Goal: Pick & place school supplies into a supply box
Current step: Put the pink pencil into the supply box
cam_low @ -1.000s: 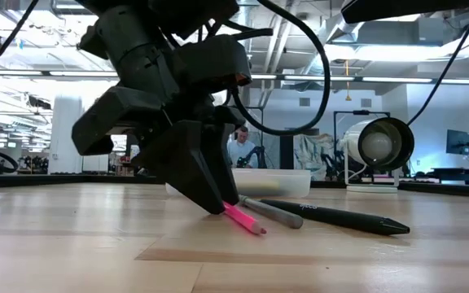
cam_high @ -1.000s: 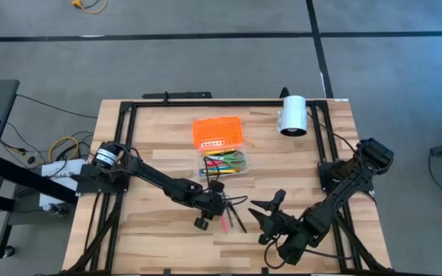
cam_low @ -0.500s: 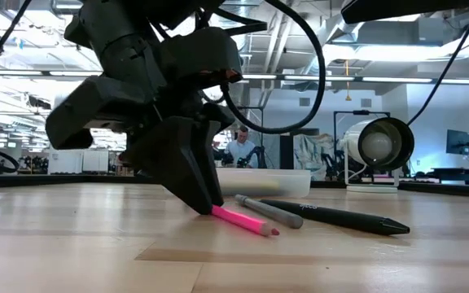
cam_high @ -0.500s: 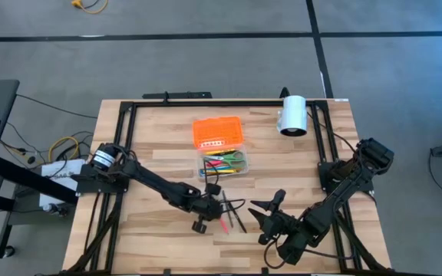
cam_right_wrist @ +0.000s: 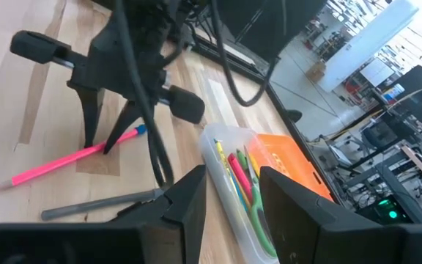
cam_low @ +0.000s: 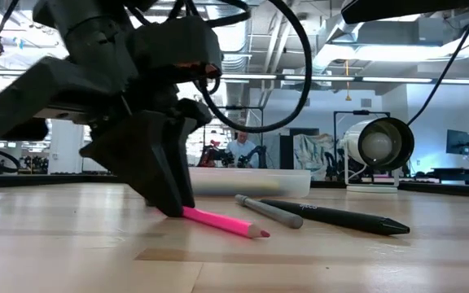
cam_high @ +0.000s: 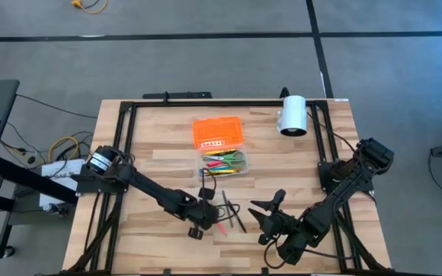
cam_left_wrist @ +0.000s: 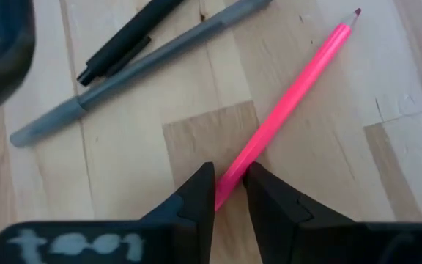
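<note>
Pink pencil [cam_left_wrist: 284, 110]: pinched near its blunt end between closed fingers of left gripper [cam_left_wrist: 229, 192], tip resting on wooden table [cam_low: 72, 244].
Grey pen [cam_low: 269, 211], black pen [cam_low: 340, 218]: flat on table just beyond pencil, apart from gripper.
Hidden: pencil's gripped end behind fingers in low view.
Left arm: stretched low across table, gripper pointing down.
Right gripper [cam_right_wrist: 229, 202]: fingers apart, holding nothing, near front edge.
Clear plastic supply box [cam_high: 222, 164]: mid-table, coloured pens inside, ridged orange lid [cam_high: 219, 132] beyond.
</note>
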